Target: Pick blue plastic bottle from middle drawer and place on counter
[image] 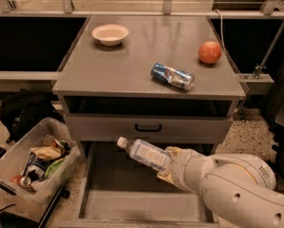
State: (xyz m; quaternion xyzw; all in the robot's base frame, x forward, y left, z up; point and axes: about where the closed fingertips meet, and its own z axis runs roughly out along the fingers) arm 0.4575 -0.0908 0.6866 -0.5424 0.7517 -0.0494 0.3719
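Nearest to the camera, at the lower right, the thick white arm point(236, 189) of the robot reaches in toward the left. At its end the gripper point(169, 167) is over the right part of the open middle drawer point(132, 203), and its jaws are closed on the bottom end of the blue plastic bottle point(146, 153). The bottle is in the air, above the drawer floor and not touching it. It lies almost flat, a little tilted, with the white cap pointing to the upper left, just under the closed drawer front point(103, 127) that is above. The grey floor of the drawer shows under the bottle and on its left. On the ground at the left, beside the cabinet, stands a pale plastic bin point(23, 196) with mixed packets and wrappers inside. A little farther, behind the bin, a black bag point(25, 113) lies on the ground. The closed drawer front has a black handle point(148, 127) in its middle. Above it is an open slot, and then the counter point(118, 65), a flat grey top. On the counter, near the front right, a shiny blue can point(172, 76) lies on its side. Farther, close to the right edge, is a round red-orange fruit point(210, 52). At the far left of the counter stands a small pale bowl point(110, 34), well apart from the can and the fruit.
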